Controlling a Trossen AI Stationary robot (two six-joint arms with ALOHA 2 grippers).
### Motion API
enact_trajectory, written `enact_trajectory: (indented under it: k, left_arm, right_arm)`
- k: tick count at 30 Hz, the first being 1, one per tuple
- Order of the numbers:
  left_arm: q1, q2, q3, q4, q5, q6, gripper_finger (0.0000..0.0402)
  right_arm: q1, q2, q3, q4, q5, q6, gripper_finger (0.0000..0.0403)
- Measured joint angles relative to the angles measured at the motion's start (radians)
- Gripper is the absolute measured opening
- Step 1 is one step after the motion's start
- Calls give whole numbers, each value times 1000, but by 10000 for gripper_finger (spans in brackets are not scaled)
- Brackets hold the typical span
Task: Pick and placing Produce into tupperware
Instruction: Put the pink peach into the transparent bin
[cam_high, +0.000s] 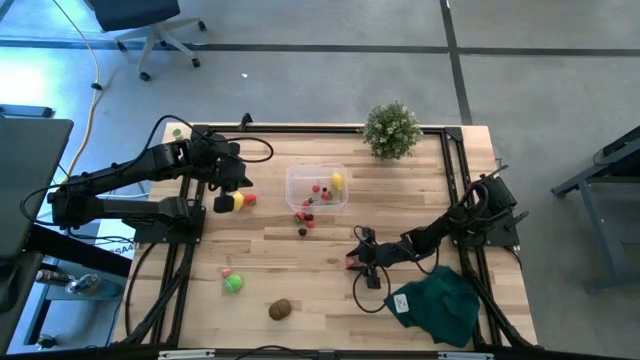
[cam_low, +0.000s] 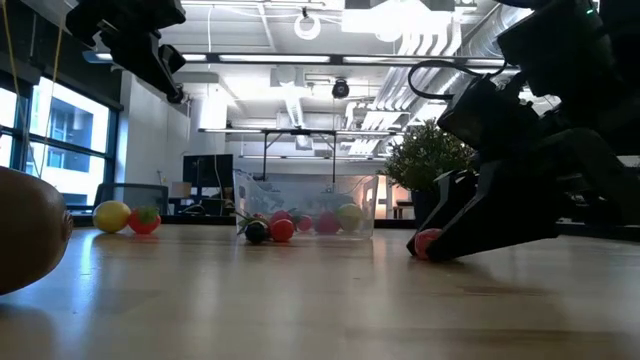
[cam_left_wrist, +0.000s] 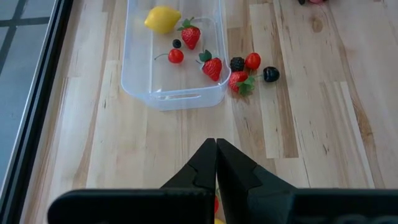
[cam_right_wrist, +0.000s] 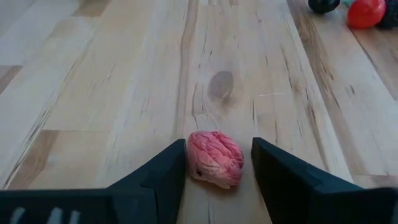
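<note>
While much produce lies loose on the surface (cam_high: 400, 200), the task looks partly done. The tupperware (cam_high: 300, 181) holds a lemon (cam_high: 337, 181), strawberries (cam_left_wrist: 191, 35) and small berries (cam_left_wrist: 176, 55). Outside lie a kiwi (cam_high: 280, 309), a green ball (cam_high: 233, 284) and berries beside the container. The right gripper (cam_right_wrist: 215, 163) straddles a pink raspberry (cam_right_wrist: 215, 158), fingers parted, not yet clamped. The left gripper (cam_left_wrist: 216, 163), clenched empty, hovers near the tupperware.

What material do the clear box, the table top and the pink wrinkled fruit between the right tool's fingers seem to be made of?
Clear box: probably thin plastic, glossy, since the wood shows through its walls.
Table top: wood planks, smooth and light, with visible grain and a knot.
Pink fruit: likely soft rubber or foam, matte, with moulded wrinkles; the look leaves this open. It lies between the open fingers of the right tool.
</note>
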Motion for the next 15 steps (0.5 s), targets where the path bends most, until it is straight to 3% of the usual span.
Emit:
enact_trajectory:
  k: [15]
  left_arm:
    - [0,0,0,0,0,0,3]
  right_arm:
    - [0,0,0,-6,3,4,125]
